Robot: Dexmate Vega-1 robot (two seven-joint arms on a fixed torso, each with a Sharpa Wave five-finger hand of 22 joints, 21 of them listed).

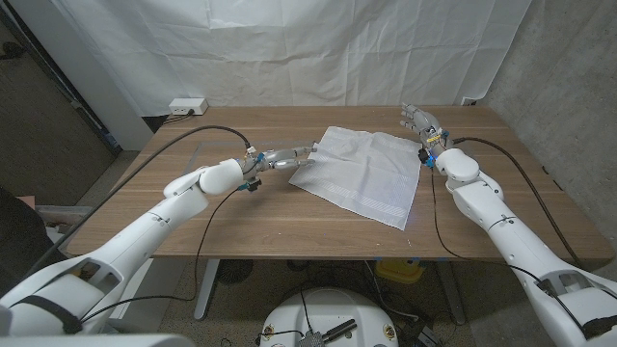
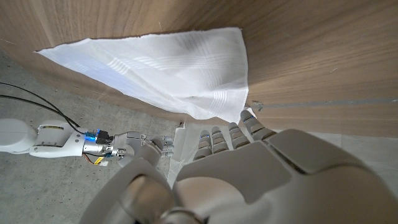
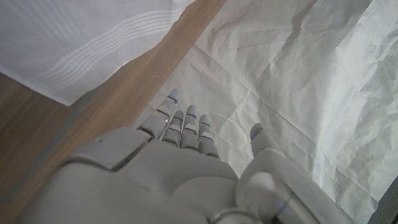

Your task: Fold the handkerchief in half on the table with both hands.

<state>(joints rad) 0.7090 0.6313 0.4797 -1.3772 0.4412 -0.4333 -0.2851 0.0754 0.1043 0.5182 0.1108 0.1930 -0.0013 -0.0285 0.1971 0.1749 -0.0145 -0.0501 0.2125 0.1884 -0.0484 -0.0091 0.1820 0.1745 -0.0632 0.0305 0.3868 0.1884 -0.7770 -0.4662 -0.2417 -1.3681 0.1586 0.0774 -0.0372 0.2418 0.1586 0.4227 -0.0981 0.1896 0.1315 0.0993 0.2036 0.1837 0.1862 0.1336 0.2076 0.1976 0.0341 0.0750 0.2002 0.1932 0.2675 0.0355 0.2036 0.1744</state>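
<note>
The left hand (image 1: 289,158) reaches to the handkerchief's (image 1: 364,173) edge at about nine o'clock of the cloth, fingertips above the hem; it has not pinched the cloth: the left wrist view shows the fingers (image 2: 217,138) extended near the cloth's (image 2: 168,71) near corner, not closed on it. The right hand (image 1: 424,126) stands at the cloth's two o'clock corner, fingers spread and released, holding nothing.

The handkerchief lies spread on the wooden table (image 1: 251,217), at the middle and slightly toward one o'clock, apparently one layer, slightly rumpled. By my reading the fold has not begun: both hands are only taking position, and gripping, lifting and laying over are all left.

The head view gives both hands and the whole cloth; the left wrist view adds the fingers near the hem. The right wrist view shows that hand (image 3: 186,168) mostly against the white backdrop, apart from the cloth's striped border (image 3: 93,53).
</note>
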